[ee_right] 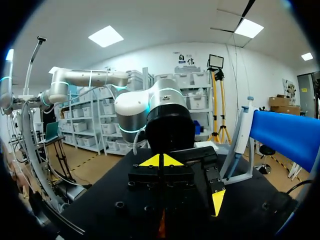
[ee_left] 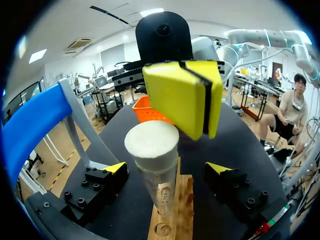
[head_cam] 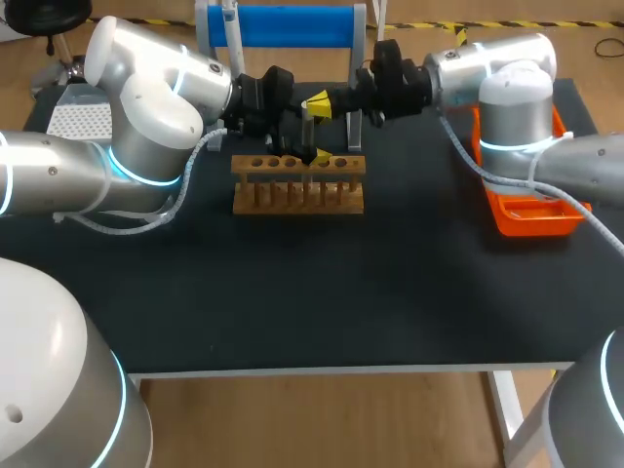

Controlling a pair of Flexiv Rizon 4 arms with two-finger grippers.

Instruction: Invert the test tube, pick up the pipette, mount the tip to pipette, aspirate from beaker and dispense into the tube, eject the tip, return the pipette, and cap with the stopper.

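**Stopper on the tube, pipette on its stand: the task looks all but finished.**
In the upper middle of the head view, the clear, slim test tube (ee_left: 160,192) stands upright in a slotted wooden rack (head_cam: 297,195) on the matte black surface (head_cam: 292,292). A white, chalky cylindrical stopper (ee_left: 151,142) caps it. The left pincer (ee_left: 167,169) is open, its fingers flanking the tube without touching it. The right pincer (ee_left: 182,97), its flat yellow pads pressed together on nothing, hangs just above and behind the stopper. The pale pipette (ee_right: 240,135) hangs on the blue-barred stand (head_cam: 292,24). Only pressing the stopper down and drawing the arms clear seem left.
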